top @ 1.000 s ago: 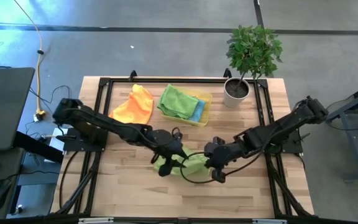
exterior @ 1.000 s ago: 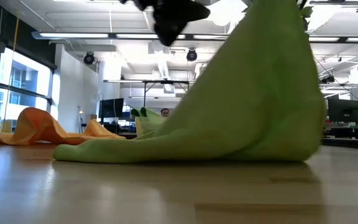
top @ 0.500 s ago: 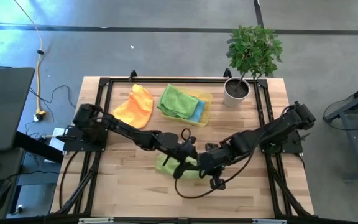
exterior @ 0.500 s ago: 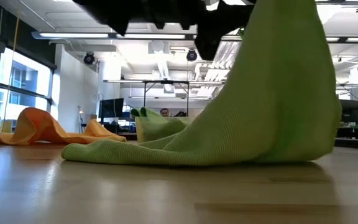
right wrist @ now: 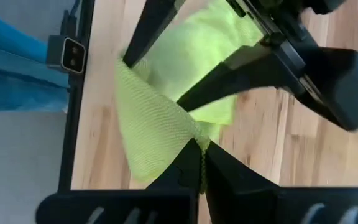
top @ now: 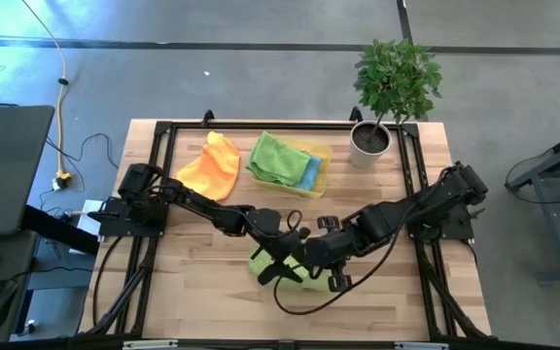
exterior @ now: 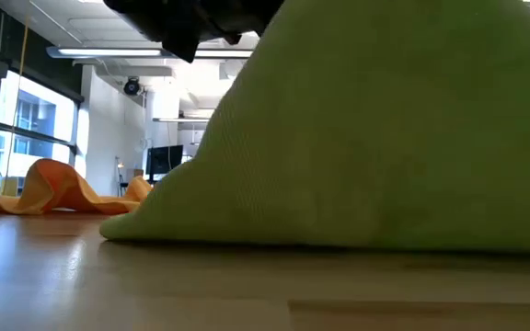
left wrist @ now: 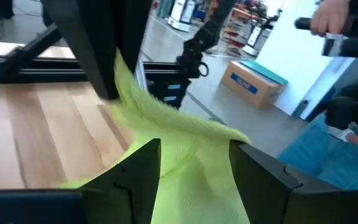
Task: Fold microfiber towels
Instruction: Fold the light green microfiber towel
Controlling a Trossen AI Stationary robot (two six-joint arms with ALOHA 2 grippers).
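Observation:
A light green towel (top: pixel 272 269) lies near the table's front middle, and one part of it is raised like a tent (exterior: pixel 385 138). My right gripper (right wrist: pixel 199 146) is shut on that raised part. My left gripper (left wrist: pixel 194 146) is open and reaches in almost level from the table's left. One of its fingers stands on each side of the towel's sloping cloth (left wrist: pixel 185 162). An orange towel (top: pixel 212 165) lies crumpled at the back left. Another green towel (top: pixel 278 158) and a teal one (top: pixel 309 173) rest in a yellow tray (top: pixel 325 156). My right gripper pinches an edge of the light green towel (right wrist: pixel 188 134) between its two shut fingers, coming steeply from above. The held edge is lifted. The cloth slopes down from it, fairly taut, and its lower part lies on the table. Whether my left gripper touches the cloth between its fingers, I cannot tell.
A potted plant (top: pixel 392 83) stands at the table's back right corner. A black frame (top: pixel 163 131) runs around the tabletop. Bare wood shows at the front left (top: pixel 192 292) and the front right (top: pixel 387 292).
My right gripper has kept the towel's held edge nearly in place. The towel has doubled over into a narrower heap and come nearer the front edge. My left gripper has stayed at about the same height, turned and moved mostly toward the front edge.

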